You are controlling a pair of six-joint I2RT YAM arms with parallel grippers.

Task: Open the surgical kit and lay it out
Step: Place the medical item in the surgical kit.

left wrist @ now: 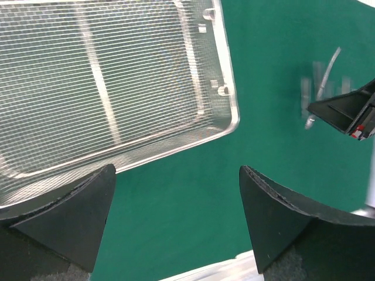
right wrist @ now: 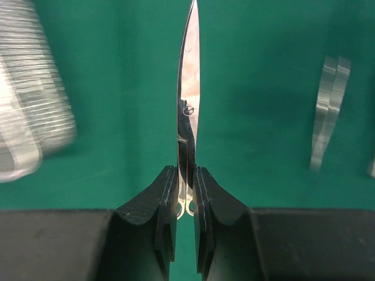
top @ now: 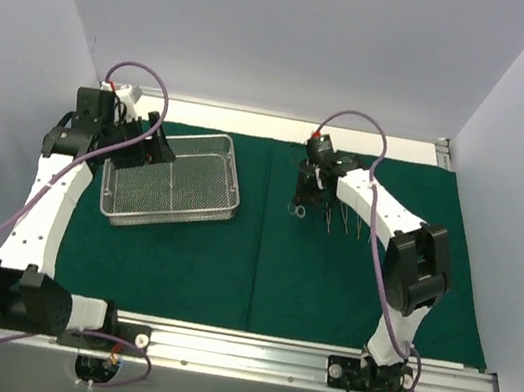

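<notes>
The dark green cloth lies spread flat over the table. The silver wire-mesh tray sits empty on its left half. My left gripper is open and empty at the tray's far left side. In the left wrist view it hangs over the cloth just past the tray's rim. My right gripper is at the back centre of the cloth, shut on steel scissors by the handle end. The blades point away from the wrist. Slim steel instruments lie in a row just right of it.
A pair of forceps lies on the cloth to the right of the scissors. The tray shows blurred at the left edge of the right wrist view. White walls enclose the table on three sides. A metal rail runs along the near edge.
</notes>
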